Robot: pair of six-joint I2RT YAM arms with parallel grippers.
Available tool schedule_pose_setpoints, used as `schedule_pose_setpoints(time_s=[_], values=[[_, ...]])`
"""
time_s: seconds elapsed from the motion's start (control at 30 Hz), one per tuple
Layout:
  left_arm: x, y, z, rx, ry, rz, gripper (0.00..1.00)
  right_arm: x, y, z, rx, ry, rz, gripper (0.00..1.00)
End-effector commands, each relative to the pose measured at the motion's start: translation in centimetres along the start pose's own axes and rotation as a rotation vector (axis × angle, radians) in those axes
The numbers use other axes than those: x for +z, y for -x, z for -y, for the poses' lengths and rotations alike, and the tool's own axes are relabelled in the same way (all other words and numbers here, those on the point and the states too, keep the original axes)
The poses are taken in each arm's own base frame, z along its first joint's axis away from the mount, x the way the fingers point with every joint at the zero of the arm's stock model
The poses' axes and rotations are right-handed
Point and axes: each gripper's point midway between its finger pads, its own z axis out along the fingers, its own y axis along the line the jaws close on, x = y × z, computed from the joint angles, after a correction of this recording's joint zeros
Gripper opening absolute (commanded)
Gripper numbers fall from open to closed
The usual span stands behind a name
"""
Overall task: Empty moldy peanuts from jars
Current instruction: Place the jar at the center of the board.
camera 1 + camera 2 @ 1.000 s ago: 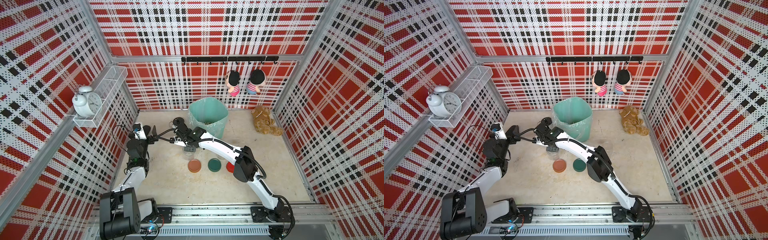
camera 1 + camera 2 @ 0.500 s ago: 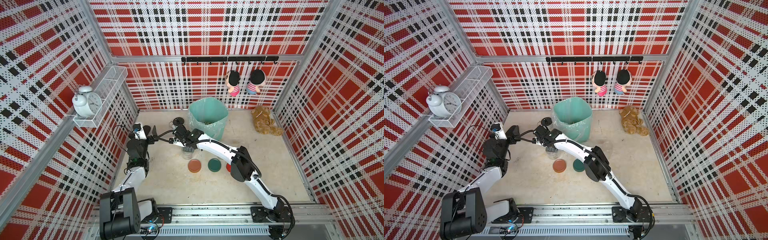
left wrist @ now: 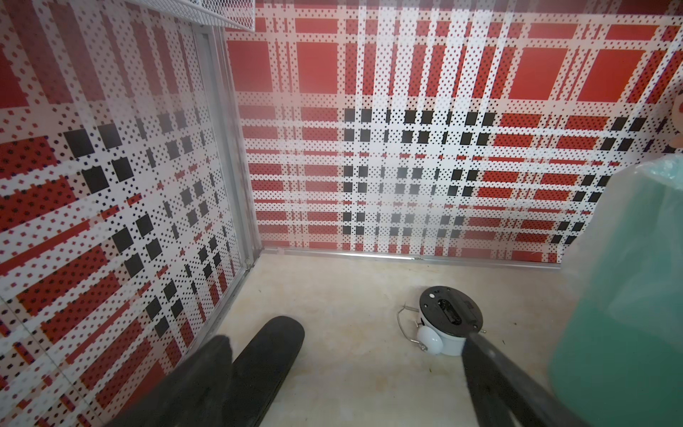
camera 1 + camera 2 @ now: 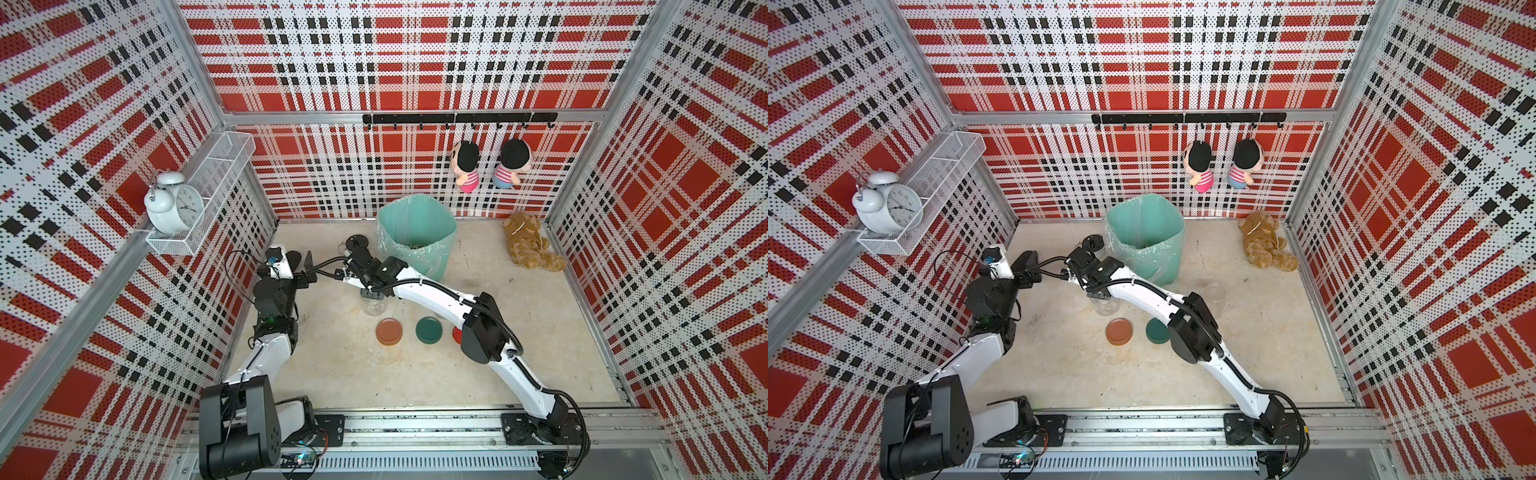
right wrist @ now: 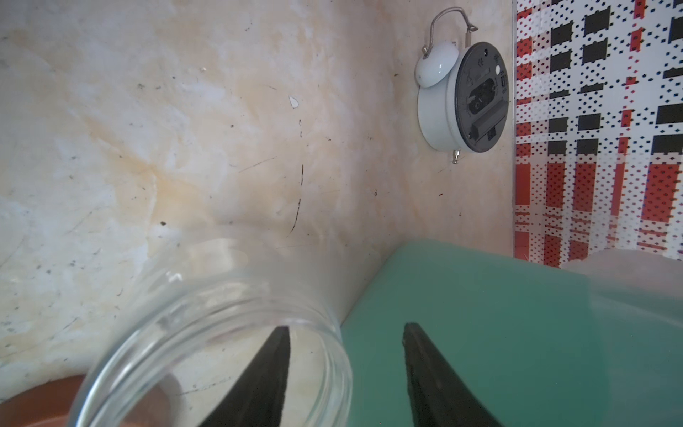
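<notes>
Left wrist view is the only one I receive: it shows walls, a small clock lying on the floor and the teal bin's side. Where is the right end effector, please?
Observer: The right end effector hangs over the mouth of an upright clear jar beside the bin.
Operator: Is this jar empty?
Observer: Yes, nothing shows inside it.
Operator: Where are the peanuts?
Observer: The peanuts lie at the bottom of the bin.
</notes>
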Motion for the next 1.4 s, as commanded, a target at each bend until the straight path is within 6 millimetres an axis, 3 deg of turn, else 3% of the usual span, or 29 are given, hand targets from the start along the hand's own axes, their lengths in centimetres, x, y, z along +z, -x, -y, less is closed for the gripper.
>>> schedule_pose_setpoints(time_s=[0.0, 0.13, 0.17, 0.2, 0.23, 0.4, 0.7, 0.87, 0.97, 1.17, 1.27, 1.37], values=[[0.0, 0.2, -0.1, 0.002, -0.005, 0.016, 0.98, -1.4, 1.3, 1.5, 0.027, -0.042, 0.047, 0.59], [0.0, 0.0, 0.0, 0.001, -0.011, 0.011, 0.98, -3.0, 2.0, 2.6, 0.048, -0.058, 0.084, 0.64], [0.0, 0.0, 0.1, 0.001, -0.013, 0.01, 0.98, -3.3, 2.0, 2.8, 0.054, -0.061, 0.092, 0.7], [0.0, -0.1, 0.0, -0.001, -0.013, 0.008, 0.98, -3.8, 2.1, 2.9, 0.056, -0.061, 0.1, 0.91], [0.0, -0.1, 0.1, -0.002, -0.013, 0.008, 0.98, -4.2, 2.1, 3.2, 0.06, -0.062, 0.11, 1.0], [0.0, -0.1, 0.4, -0.007, -0.02, 0.008, 0.98, -6.2, 2.4, 3.7, 0.088, -0.064, 0.154, 1.0], [0.3, 0.6, 1.3, -0.011, -0.034, 0.022, 0.98, -9.9, 2.6, 6.6, 0.148, -0.161, 0.22, 1.0], [0.3, 1.3, 1.7, -0.01, -0.047, 0.038, 0.98, -15.7, 4.3, 8.8, 0.266, -0.15, 0.446, 1.0], [0.2, 1.7, 2.0, -0.011, -0.053, 0.049, 0.98, -19.5, 3.9, 11.1, 0.358, -0.172, 0.573, 1.0], [0.1, 1.8, 2.9, 0.0, -0.048, 0.055, 0.98, -26.1, -1.5, 16.7, 0.612, -0.187, 0.788, 1.0], [0.3, 1.5, 3.6, 0.01, -0.032, 0.047, 0.98, -28.2, -6.8, 19.9, 0.778, -0.228, 0.874, 1.0], [0.5, 1.4, 4.4, 0.025, -0.028, 0.044, 0.98, -28.7, -13.6, 22.2, 0.95, -0.346, 0.884, 1.0]])
